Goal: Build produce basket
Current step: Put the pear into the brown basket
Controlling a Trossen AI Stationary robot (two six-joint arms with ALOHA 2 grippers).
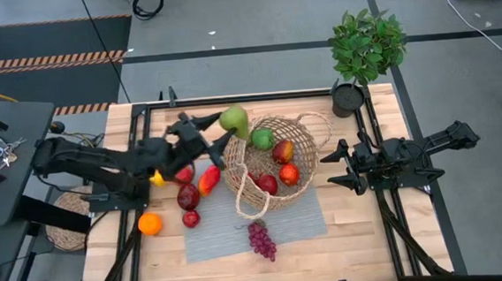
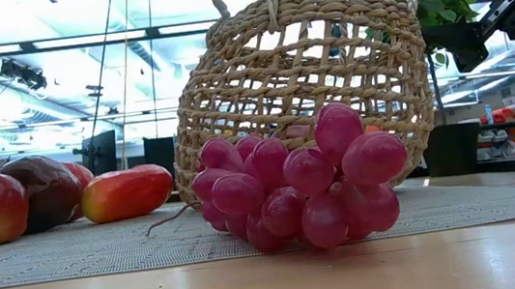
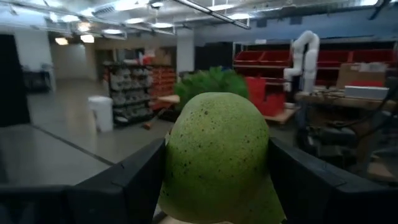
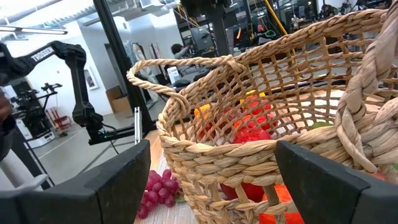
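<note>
My left gripper (image 1: 229, 124) is clamped on a green pear (image 1: 234, 119), held above the table just beside the far-left rim of the basket (image 1: 308, 136); in the left wrist view the pear (image 3: 217, 155), pale green with dark speckles, fills the space between the two dark fingers (image 3: 127, 180). My right gripper (image 1: 334, 168) waits just to the right of the basket with its fingers spread and nothing between them. The basket is a light tan, open-weave wicker bowl with thin loop handles; the low view shows it tipped rather than standing level. Inside it I count four pieces: one green fruit (image 1: 262, 139) and three red or red-and-yellow ones (image 1: 283, 151), (image 1: 289, 174), (image 1: 266, 185). It rests on a grey mat (image 1: 240, 234) on the wooden table (image 1: 365, 248). On the mat to its left I count a dark red apple (image 1: 188, 196), a small red fruit (image 1: 191, 218), a red pepper (image 1: 208, 180) and a further red piece (image 1: 183, 174) partly hidden under my left arm, with a yellow piece (image 1: 156, 177) also half covered. One orange (image 1: 150, 224) sits on bare wood near the left edge. One bunch of purple grapes (image 1: 261, 239) lies on the mat near the front, blocking much of the low view. A potted plant (image 1: 364, 48) stands at the far right corner.
</note>
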